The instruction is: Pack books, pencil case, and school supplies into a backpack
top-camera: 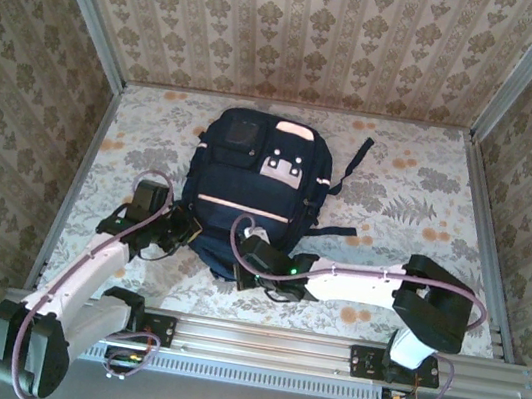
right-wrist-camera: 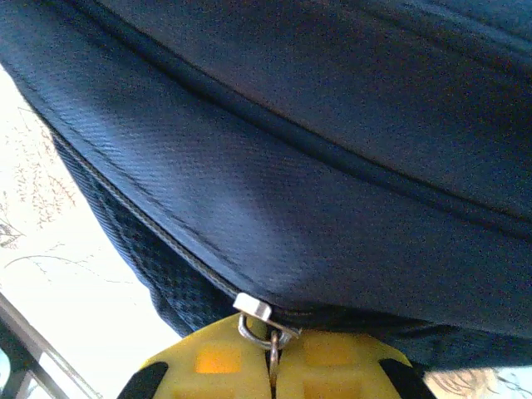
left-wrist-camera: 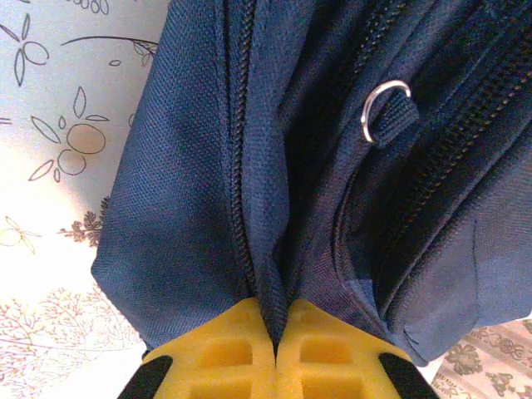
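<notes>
Backpack (top-camera: 258,188) on floral table (top-camera: 420,184), wallpapered walls (top-camera: 304,23); left claw (left-wrist-camera: 276,332), right claw (right-wrist-camera: 273,357) pinching it.

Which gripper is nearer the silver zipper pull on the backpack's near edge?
Right. The right gripper is shut on the zipper pull itself; the left gripper pinches fabric at the backpack's near-left corner, off to the side.

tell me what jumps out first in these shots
The big navy backpack lies in the middle of the flowery table, with both arms reaching to its near end. Up close, the left gripper is pinched shut on a fold of the backpack beside a zipper. The right gripper is shut on a metal zipper pull.
</notes>
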Tool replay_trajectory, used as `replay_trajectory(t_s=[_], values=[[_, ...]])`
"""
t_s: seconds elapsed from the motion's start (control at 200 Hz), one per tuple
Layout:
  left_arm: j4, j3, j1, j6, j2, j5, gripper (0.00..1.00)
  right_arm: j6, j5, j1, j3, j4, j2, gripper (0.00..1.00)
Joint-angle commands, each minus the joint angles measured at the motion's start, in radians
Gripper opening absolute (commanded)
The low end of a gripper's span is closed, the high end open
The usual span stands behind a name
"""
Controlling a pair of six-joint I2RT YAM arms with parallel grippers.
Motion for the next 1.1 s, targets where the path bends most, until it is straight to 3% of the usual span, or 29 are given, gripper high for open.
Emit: replay_trajectory(t_s=[0.0,0.26,0.37,0.45,0.58,0.69,0.855,0.95,1.095], values=[[-0.037,0.044,0.033,0.049,-0.02,-0.082,0.05,-0.014,0.061,-0.032,-0.079,-0.136,-0.06,0.0],[-0.063,0.07,0.036,0.075,-0.027,-0.098,0.06,-0.079,0.027,-0.095,-0.146,-0.1,-0.149,0.0],[-0.077,0.106,0.038,0.107,-0.022,-0.103,0.14,-0.097,-0.053,-0.09,-0.132,-0.032,-0.147,0.0],[-0.073,0.141,0.045,0.149,0.007,-0.085,0.21,-0.102,-0.082,-0.065,-0.094,0.006,-0.12,0.0],[-0.054,0.238,0.047,0.267,0.129,0.005,0.21,-0.091,-0.074,-0.008,0.03,-0.006,-0.023,0.0],[-0.177,0.347,0.058,0.377,0.208,0.017,0.28,-0.043,-0.073,0.017,0.122,-0.006,0.064,0.0],[-0.259,0.323,0.124,0.399,-0.005,-0.143,0.6,0.047,-0.095,0.017,0.179,0.069,0.154,0.0],[-0.319,0.305,0.175,0.394,-0.077,-0.131,0.62,0.065,-0.109,0.017,0.227,0.082,0.196,0.0],[-0.304,0.201,0.192,0.304,-0.114,0.006,0.62,0.07,-0.095,0.017,0.259,0.085,0.218,0.0]])
